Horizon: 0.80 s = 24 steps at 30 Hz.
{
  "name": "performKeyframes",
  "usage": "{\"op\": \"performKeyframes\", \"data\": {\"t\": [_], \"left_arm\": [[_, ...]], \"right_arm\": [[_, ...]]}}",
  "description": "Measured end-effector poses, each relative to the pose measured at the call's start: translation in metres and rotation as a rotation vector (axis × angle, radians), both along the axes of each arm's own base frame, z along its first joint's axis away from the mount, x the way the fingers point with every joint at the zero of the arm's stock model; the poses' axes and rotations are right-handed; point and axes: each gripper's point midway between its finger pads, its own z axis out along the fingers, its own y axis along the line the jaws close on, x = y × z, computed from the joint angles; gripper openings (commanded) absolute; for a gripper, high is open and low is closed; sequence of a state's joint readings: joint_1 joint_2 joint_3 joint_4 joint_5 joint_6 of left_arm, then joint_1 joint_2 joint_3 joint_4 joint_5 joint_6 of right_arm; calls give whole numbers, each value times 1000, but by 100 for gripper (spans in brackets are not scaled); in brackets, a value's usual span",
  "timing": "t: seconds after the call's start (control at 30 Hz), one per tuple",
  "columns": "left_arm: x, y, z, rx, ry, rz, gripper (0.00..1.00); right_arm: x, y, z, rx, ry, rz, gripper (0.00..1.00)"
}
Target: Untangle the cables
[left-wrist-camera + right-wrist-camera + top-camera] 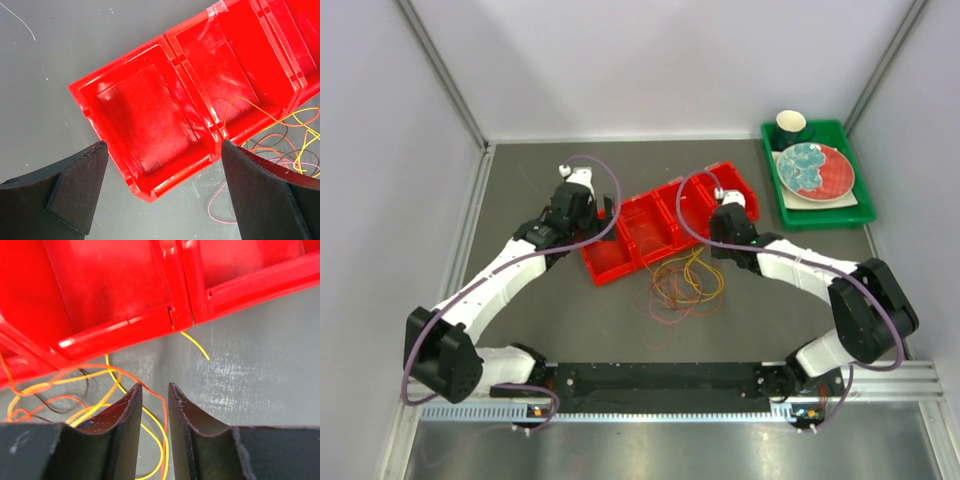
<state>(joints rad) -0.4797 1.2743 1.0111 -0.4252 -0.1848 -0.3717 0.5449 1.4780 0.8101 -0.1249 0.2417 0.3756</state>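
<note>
The right hand sits low over the bench, its two fingers drawn close but not pressed together, with a narrow slit showing between them. An orange strand runs over the tip of one finger and drops down through that slit. The gap looks wider than the strand, so I judge that nothing is pinched at this moment. Just ahead of the fingertips are the front walls of the red bins, and a short yellow end pokes out from under the seam between two of them.

The left hand is spread wide and carries nothing. It hangs above the leftmost bin, well apart from the wires.

The cables lie in one loose heap on the bench, just in front of the row of bins and between the two arms. Yellow, orange, dark and pinkish loops cross over one another there. In the left wrist view one orange loop reaches up over the front edge of the next bin along. The bin floors that can be seen are bare.

Further back on the right, a green tray holds a plate and a cup.

As a judgement, the task is near its start: no loop lies apart from the heap and none is in a bin. Nearly every strand has yet to be drawn out.
</note>
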Motion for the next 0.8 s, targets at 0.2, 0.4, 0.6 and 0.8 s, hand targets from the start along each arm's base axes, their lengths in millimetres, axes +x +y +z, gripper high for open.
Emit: {"op": "performKeyframes", "data": {"t": [0.2, 0.4, 0.6, 0.8], "left_arm": [[-1, 2, 3, 0, -10, 5, 99], [-1, 2, 3, 0, -8, 7, 99], [-1, 2, 3, -1, -8, 9, 99], [-1, 2, 2, -6, -6, 16, 99]], "right_arm": [[-7, -1, -12, -19, 7, 52, 28], [-1, 4, -10, -19, -25, 89, 27], [4, 7, -16, -23, -31, 98, 24], [6, 6, -22, -41, -26, 95, 0]]}}
